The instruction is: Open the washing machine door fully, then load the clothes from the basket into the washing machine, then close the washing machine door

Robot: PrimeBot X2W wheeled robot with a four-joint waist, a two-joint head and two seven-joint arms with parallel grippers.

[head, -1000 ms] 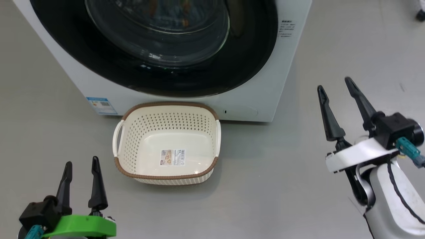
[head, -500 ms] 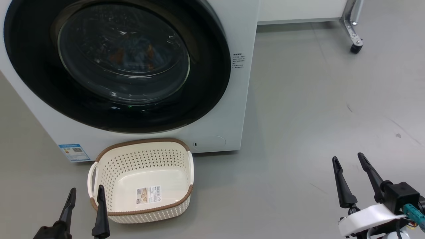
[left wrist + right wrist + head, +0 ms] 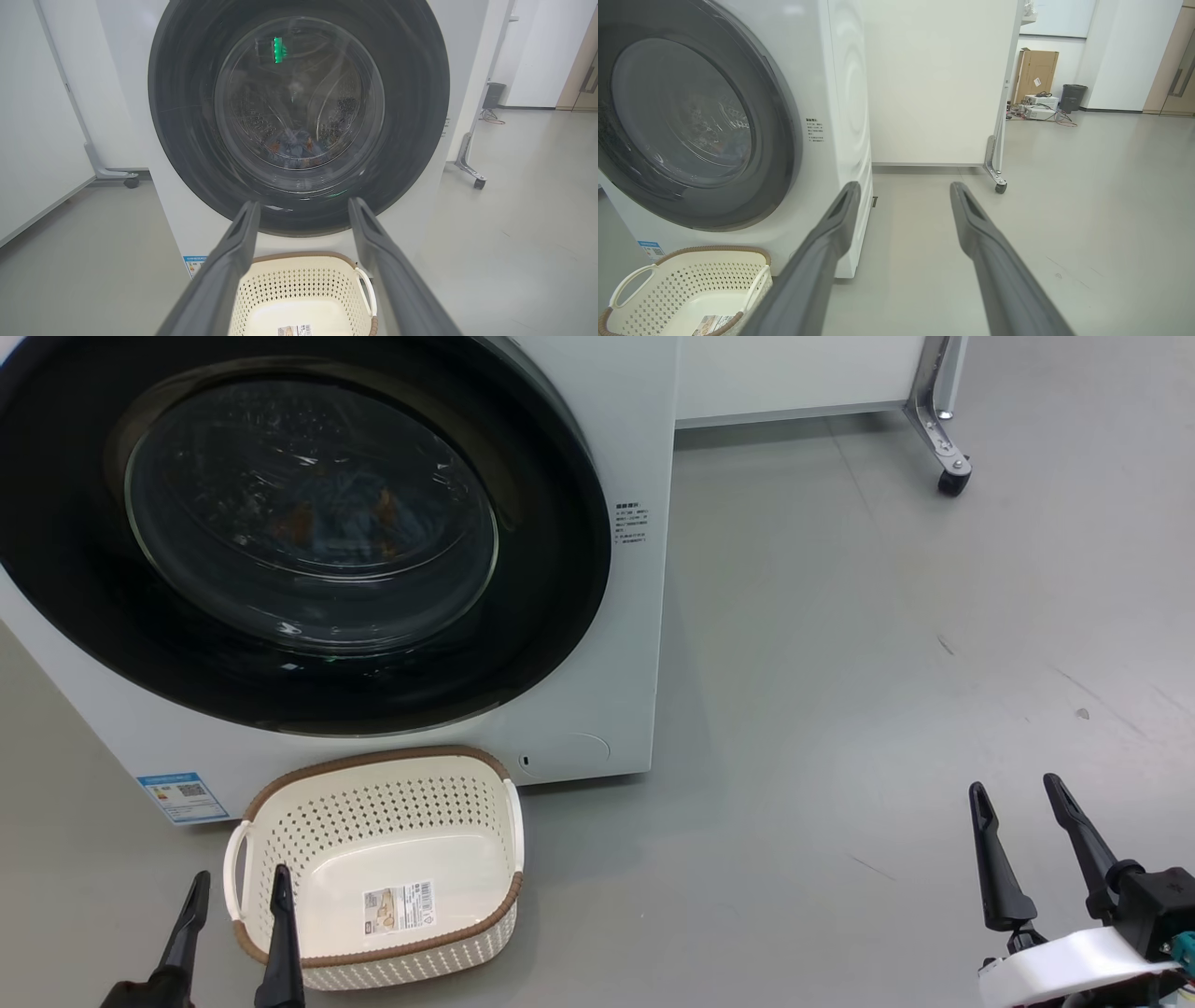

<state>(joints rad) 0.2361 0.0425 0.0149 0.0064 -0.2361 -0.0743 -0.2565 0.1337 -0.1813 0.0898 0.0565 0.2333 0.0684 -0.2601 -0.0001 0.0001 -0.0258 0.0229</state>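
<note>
Standing at the close of the sequence, by judgement: the large round black-rimmed glass washing machine door (image 3: 308,537) is sitting flush in the big white front-loading washing machine (image 3: 635,644). The blue printed clothes (image 3: 294,144) are lying low in the drum behind the glass. The small cream perforated plastic basket (image 3: 373,803) with its brown woven rim is resting on the grey floor just before the machine, carrying nothing but its bottom label.

Left claw (image 3: 240,875): released, fingers spread, grasping nothing, poised by the basket's near left edge.
Right claw (image 3: 1015,784): released likewise, grasping nothing, hovering over the floor well apart from machine and basket.

Next move, judged: nothing is calling for a grasp. At most the latch is wanting a check, since no view is showing whether it has caught.

Views differing:
- The left wrist view is looking straight through the glass, giving the steel drum holes and the heap of cloth.
- The head view is giving only dim blue and orange patches there, yet placing both claws at once.
- The right wrist view is adding a brown cardboard box (image 3: 1036,70) and a dark bin (image 3: 1073,97) beyond a white wheeled panel (image 3: 934,79).
</note>
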